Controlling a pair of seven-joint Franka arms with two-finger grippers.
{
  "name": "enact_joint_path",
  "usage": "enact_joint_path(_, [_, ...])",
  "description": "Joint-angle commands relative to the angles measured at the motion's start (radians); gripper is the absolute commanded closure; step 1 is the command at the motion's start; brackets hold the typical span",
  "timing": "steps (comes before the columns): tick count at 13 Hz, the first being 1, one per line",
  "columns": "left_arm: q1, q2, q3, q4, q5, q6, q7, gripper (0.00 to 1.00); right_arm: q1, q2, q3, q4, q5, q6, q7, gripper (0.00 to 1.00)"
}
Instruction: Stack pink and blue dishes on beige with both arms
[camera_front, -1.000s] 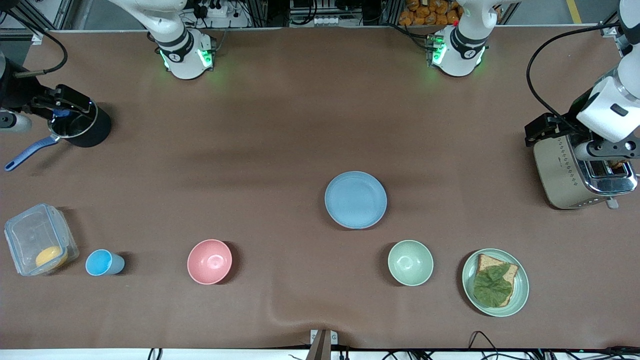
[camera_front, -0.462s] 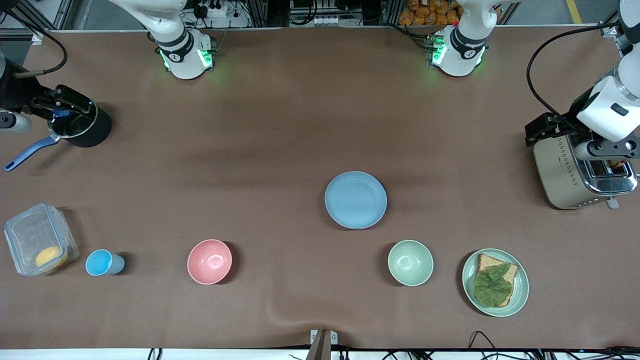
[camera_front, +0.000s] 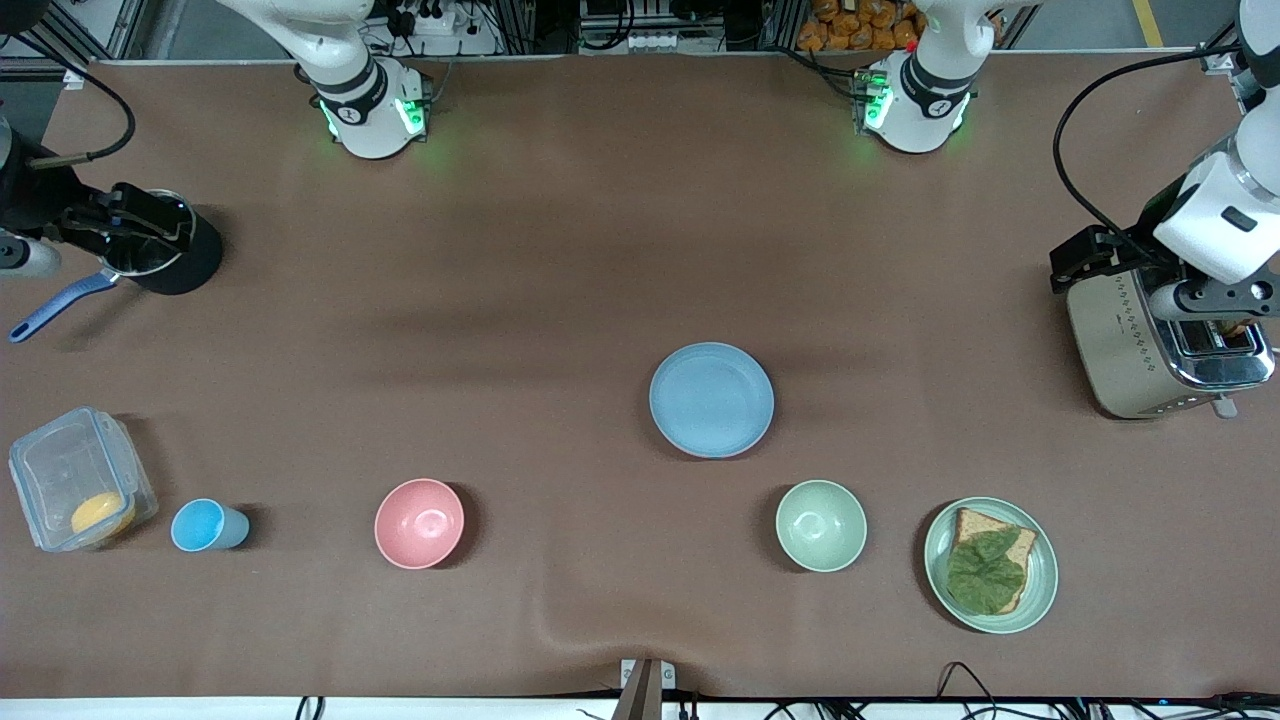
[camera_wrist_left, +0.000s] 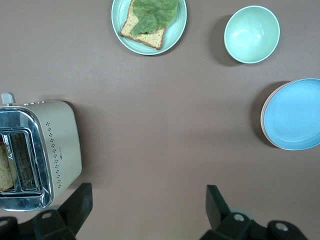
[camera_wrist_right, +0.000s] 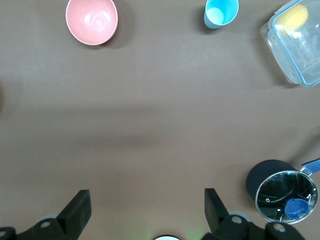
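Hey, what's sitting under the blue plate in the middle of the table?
The left wrist view shows a pinkish-beige rim peeking out under the blue plate, so it tops a stack. How many plates lie beneath is covered.

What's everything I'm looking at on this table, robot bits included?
blue plate: 1, blue, mid-table, atop a paler rim
pink bowl: 1, pink, toward the right arm's end
green bowl: 1, pale green, beside the green plate
green plate: 1, pale green, holds leafy bread
blue cup: 1, blue, beside the clear box
clear box: 1, see-through, yellow lump inside
pot: 1, black, blue handle, right arm's end
toaster: 1, beige, left arm's end
left pincer: 1, black, open, over the toaster
right pincer: 1, black, open, over the pot
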Motion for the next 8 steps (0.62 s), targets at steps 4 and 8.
enact_joint_path(4, [0.002,-0.012,-0.005,-0.015,0.02,-0.002,0.002,0.0,-0.018,0.019,0.015,0.035,-0.001,-0.014,0.005,0.0])
enact_joint_path(8, [0.0,-0.011,-0.005,-0.015,0.02,-0.001,0.0,0.0,0.077,0.032,-0.066,0.037,-0.007,-0.008,0.003,0.0])
